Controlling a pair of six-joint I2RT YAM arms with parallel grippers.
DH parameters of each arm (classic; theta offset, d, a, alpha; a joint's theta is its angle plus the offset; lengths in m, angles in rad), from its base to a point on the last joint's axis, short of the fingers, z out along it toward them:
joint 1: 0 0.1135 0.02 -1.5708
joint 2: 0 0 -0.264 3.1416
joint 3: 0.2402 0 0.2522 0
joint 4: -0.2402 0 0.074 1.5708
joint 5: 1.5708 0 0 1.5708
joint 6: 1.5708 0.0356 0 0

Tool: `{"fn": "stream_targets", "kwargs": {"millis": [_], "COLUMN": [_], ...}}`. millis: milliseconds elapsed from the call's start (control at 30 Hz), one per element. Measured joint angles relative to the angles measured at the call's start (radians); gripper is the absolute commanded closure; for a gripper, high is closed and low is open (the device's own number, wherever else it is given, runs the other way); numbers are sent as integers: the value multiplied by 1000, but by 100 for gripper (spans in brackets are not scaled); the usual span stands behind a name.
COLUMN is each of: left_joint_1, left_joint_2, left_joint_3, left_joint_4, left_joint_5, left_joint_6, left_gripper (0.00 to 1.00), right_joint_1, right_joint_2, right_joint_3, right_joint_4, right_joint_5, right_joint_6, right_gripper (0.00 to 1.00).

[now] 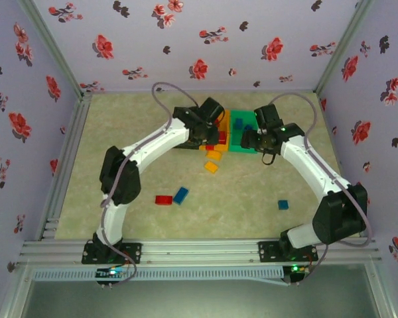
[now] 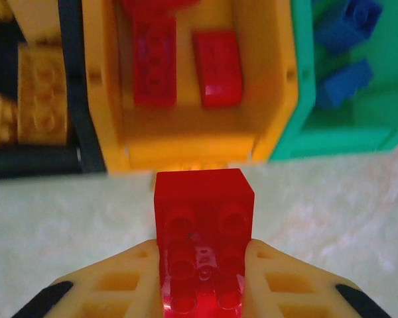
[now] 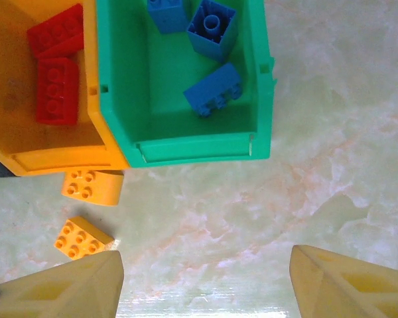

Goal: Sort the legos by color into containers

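Observation:
My left gripper [image 2: 202,248] is shut on a red lego [image 2: 202,199], just in front of the orange container [image 2: 186,149], which holds red legos [image 2: 217,66]. The black container [image 2: 33,162] on its left holds yellow-orange legos [image 2: 43,93]. The green container [image 3: 199,149] holds three blue legos [image 3: 212,89]. My right gripper [image 3: 205,285] stands open over bare table in front of the green container, with nothing between its fingers. Two yellow-orange legos [image 3: 93,187] [image 3: 81,238] lie by its left finger. In the top view both grippers [image 1: 209,129] [image 1: 252,139] hover at the containers.
Loose on the table nearer the arm bases are a red lego [image 1: 164,199], a blue lego [image 1: 180,195] and another blue lego [image 1: 282,205] on the right. Flowered walls enclose the table on three sides.

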Motion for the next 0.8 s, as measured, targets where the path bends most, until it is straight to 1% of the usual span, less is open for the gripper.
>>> {"fn": "stream_targets", "kwargs": {"millis": [133,200,267,300,333,400,567,733,800], "left_joint_1": [41,56,72,77,84,95,108,108,108], "left_joint_2": [147,211,271,290,307,325,324,237,177], "left_joint_3": [237,339,429,457,478,488,473,323,254], "left_joint_4": [-53,-76,-96,-100,-99,-97,-89,-68,-67], "left_joint_5": [-2,-1,10,16,27,50,84,93,91], "left_joint_6": [46,62,83,84,92,101,114,118,118], "left_gripper": [71,67,49,43,39,37,37,37,37], "right_joint_1": [0,0,0,0,0,0,0,23,57], "right_joint_2": [-20,-34,-50,-56,-62,-76,-87,-88,-87], "right_joint_3": [-15,-22,-29,-31,-34,-43,-68,-86,-87], "right_joint_4": [-11,-18,-25,-26,-28,-31,-46,-46,-42], "right_joint_5": [5,7,7,7,7,7,6,3,0], "right_joint_6": [0,1,5,8,8,13,16,16,15], "right_gripper": [32,32,32,32,32,32,31,31,30]}}
